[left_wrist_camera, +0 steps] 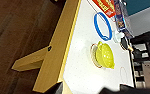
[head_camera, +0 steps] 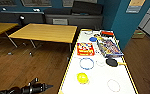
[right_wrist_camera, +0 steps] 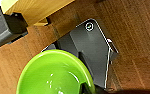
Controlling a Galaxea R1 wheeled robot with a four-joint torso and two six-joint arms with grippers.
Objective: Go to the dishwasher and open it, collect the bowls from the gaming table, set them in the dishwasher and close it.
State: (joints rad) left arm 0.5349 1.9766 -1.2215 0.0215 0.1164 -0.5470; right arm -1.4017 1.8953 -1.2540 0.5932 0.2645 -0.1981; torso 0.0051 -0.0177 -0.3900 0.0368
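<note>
**A:** What is the robot doing now?

**B:** Picking up bowls. The gaming table [head_camera: 101, 75] has a yellow bowl [head_camera: 82, 77] near its edge, and a blue-rimmed bowl [head_camera: 86, 63] behind it.

**A:** Are its hands full?

**B:** A green bowl [right_wrist_camera: 54, 75] sits at the right gripper. I can't tell its grip. The left arm [head_camera: 28, 88] must reach the yellow bowl.

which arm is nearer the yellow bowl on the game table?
Left. The left arm hangs over the floor just off the table's near edge, beside the yellow bowl. The right wrist view shows a green bowl over wooden floor.
</note>
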